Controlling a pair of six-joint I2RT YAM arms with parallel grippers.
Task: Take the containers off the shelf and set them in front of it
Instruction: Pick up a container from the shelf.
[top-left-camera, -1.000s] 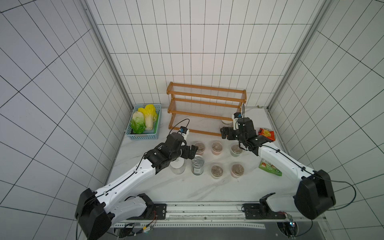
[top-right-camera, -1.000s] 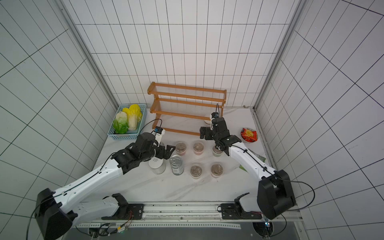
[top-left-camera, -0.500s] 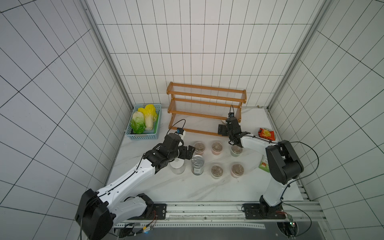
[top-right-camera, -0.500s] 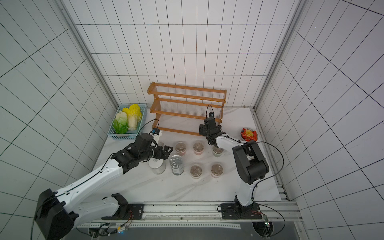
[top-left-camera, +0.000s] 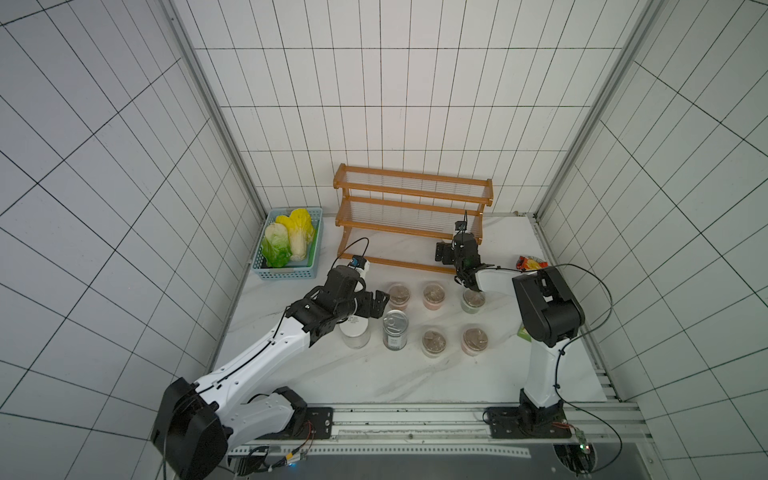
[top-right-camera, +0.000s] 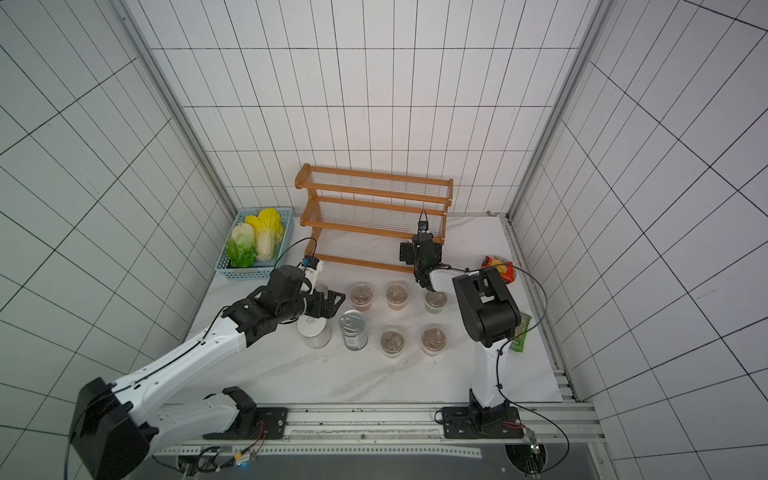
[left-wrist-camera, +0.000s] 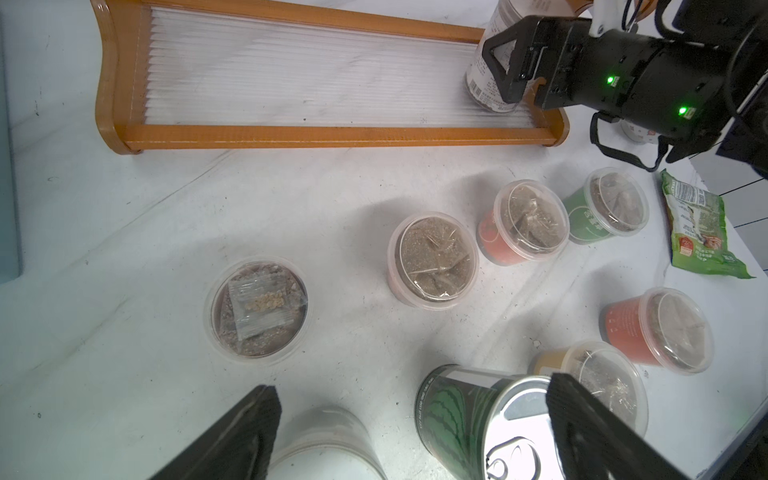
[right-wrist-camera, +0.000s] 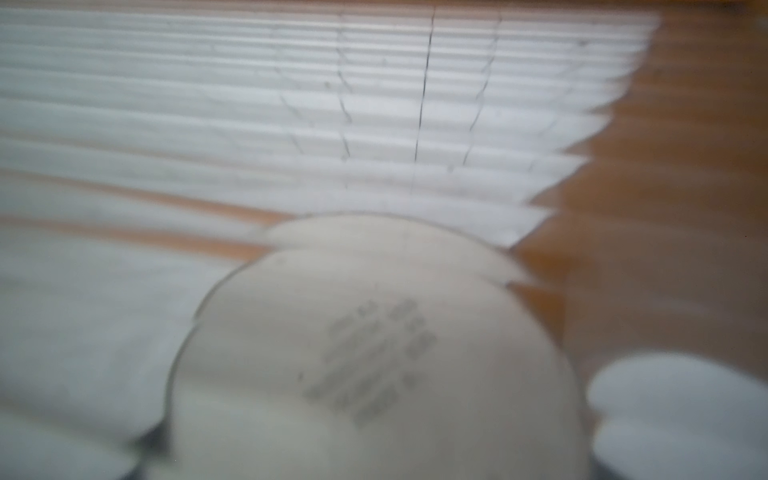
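On shelf (left-wrist-camera: 332, 135), lowest tier, white-lidded jar (right-wrist-camera: 374, 353) upright, axis vertical, right tool (left-wrist-camera: 498, 62) spread at it, left tool (left-wrist-camera: 411, 386) spread.

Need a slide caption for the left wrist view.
Open left gripper above containers already on the table; right gripper at a jar on the shelf's bottom tier.

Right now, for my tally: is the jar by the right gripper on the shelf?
On: the jar stands on the shelf's bottom tier.
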